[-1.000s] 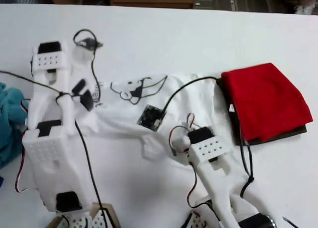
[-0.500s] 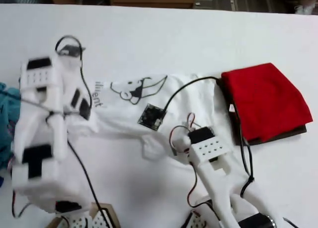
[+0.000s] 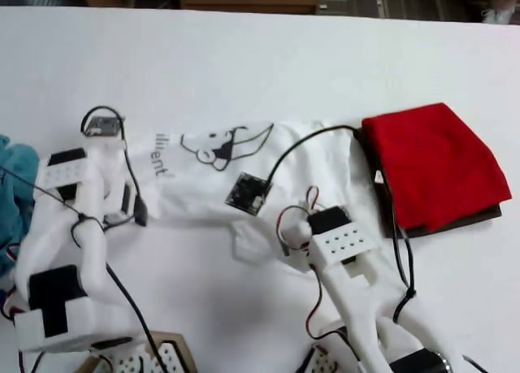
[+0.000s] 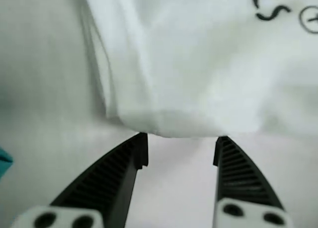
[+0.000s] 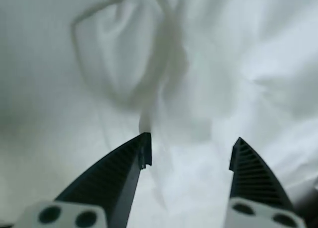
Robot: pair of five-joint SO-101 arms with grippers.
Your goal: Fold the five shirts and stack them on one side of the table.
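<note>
Look on the white desk point(image 3: 244, 64) for the white cloth shirt with a black drawing point(image 3: 219, 174), spread mid-desk. Shut the wide-open left gripper point(image 4: 181, 140) on its edge and the wide-open right gripper point(image 5: 191, 141) on maybe a sleeve. Pinch deep, fold slowly.

teal shirt point(image 3: 12, 178): cut by edge | white shirt point(image 3: 203, 190): partly under arm
</note>
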